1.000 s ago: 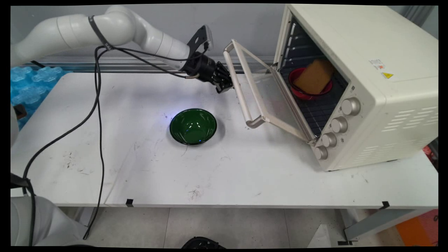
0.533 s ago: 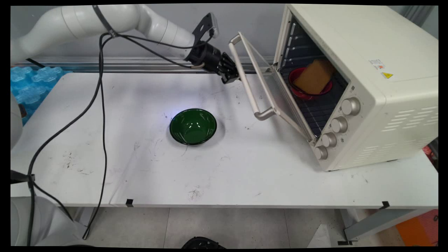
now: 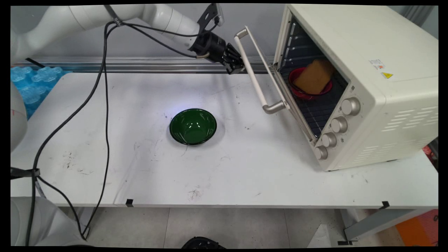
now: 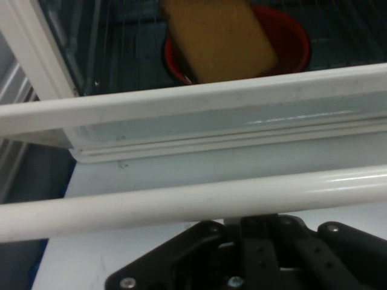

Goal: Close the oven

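My black gripper presses against the underside of the cream oven door, just behind its long handle bar. It looks shut and holds nothing. The door stands half raised, tilted steeply toward the oven. Inside on the rack a red bowl holds a tan slab like bread or sponge. In the hand view the handle bar crosses just above the gripper and hides its tips. Past the door's edge I see the slab and the red bowl.
A dark green bowl sits mid-table, left of the oven. Several oven knobs face the table's front. Black cables hang from the arm over the table's left part. Blue packs lie beyond the left edge.
The gripper has moved up and to the right, pushing the oven door from about half open to a steeper, more closed angle. The green bowl has not moved.
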`<state>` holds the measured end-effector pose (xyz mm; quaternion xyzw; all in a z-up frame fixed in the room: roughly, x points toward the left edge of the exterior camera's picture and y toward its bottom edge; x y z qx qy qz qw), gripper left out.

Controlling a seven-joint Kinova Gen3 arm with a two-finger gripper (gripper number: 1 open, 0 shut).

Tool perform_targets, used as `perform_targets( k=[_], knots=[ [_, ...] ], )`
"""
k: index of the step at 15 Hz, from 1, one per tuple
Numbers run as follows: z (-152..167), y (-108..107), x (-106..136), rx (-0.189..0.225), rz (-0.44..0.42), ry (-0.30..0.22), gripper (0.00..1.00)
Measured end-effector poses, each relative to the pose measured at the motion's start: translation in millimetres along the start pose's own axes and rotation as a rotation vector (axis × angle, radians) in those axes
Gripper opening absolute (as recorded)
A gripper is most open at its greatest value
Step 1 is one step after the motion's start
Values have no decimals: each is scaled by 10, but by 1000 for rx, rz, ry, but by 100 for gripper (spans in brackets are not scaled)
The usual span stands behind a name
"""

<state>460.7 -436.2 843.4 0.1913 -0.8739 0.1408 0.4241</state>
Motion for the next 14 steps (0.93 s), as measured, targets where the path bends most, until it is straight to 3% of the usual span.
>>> perform_targets(
  k=[14],
  knots=[
    [67,-136,242,-21,-10,19,0]
  ],
)
